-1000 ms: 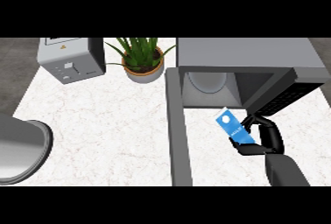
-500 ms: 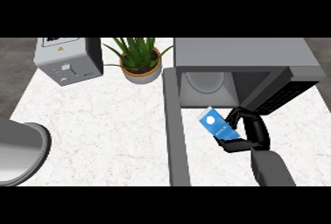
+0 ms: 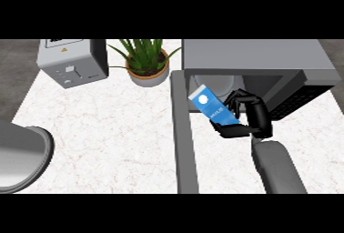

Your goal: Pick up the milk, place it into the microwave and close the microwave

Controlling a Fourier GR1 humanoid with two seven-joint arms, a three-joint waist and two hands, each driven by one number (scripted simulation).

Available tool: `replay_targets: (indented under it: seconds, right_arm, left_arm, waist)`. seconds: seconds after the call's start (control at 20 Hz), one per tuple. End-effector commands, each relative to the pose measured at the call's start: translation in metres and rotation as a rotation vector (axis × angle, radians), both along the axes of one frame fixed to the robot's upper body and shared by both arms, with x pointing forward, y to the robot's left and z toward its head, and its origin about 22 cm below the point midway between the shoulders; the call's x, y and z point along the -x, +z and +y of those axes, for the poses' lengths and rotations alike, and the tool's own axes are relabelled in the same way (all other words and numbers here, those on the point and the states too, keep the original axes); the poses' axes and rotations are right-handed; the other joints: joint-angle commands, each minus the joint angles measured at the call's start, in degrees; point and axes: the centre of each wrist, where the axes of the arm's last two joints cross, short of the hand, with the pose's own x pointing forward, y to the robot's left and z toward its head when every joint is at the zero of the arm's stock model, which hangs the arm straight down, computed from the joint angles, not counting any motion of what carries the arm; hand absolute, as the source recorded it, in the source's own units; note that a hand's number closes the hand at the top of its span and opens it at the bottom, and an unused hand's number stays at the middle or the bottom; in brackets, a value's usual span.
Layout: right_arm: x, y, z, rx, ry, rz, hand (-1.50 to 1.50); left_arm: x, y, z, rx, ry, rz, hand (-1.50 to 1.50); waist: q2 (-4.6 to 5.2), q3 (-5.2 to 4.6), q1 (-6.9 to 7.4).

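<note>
The milk (image 3: 210, 105) is a blue carton with a white top, tilted to the left. My right hand (image 3: 247, 119) is shut on it, fingers curled round its right side, and holds it at the mouth of the open microwave (image 3: 255, 57). The grey microwave stands at the back right with its dark cavity facing me. Its door (image 3: 183, 136) swings out toward me as a long grey strip just left of the carton. My left hand does not show.
A grey toaster (image 3: 71, 61) stands at the back left. A potted green plant (image 3: 146, 63) sits beside the microwave. A large grey rounded object (image 3: 20, 157) lies at the counter's left edge. White marble counter (image 3: 107, 132) spreads between them.
My right hand has carried the milk up and to the left, from in front of the microwave to its opening. The view has shifted slightly.
</note>
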Motion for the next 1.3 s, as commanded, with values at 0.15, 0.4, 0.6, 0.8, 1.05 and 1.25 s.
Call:
replay_targets:
  seconds: [0.15,0.4,0.6,0.8,1.05,1.25]
  right_arm:
    - [-0.048,0.024,0.021,0.184,-0.065,-0.010,1.50]
    - [-0.083,0.057,0.050,0.254,-0.114,0.010,1.50]
    - [-0.092,0.044,0.056,0.325,-0.176,0.028,1.50]
    - [-0.107,0.058,0.025,0.359,-0.267,0.026,1.50]
    - [-0.116,0.071,0.043,0.367,-0.323,-0.003,1.50]
    - [-0.119,0.077,0.008,0.432,-0.464,-0.080,1.50]
  left_arm:
    - [-0.006,0.001,0.006,0.000,-0.003,0.009,-1.50]
    - [-0.015,-0.010,0.005,0.008,-0.022,0.005,-1.50]
    - [-0.011,-0.007,0.002,0.000,-0.030,-0.009,-1.50]
    - [-0.013,-0.009,0.001,0.006,-0.058,0.000,-1.50]
    - [-0.034,-0.014,0.000,0.010,-0.061,-0.009,-1.50]
    - [-0.022,-0.011,-0.004,0.008,-0.074,-0.015,-1.50]
  waist:
    - [0.40,0.04,0.94]
    - [0.49,0.02,1.09]
    - [1.08,0.07,2.69]
    - [1.50,0.11,3.55]
    - [1.89,0.09,3.62]
    - [2.50,0.14,5.71]
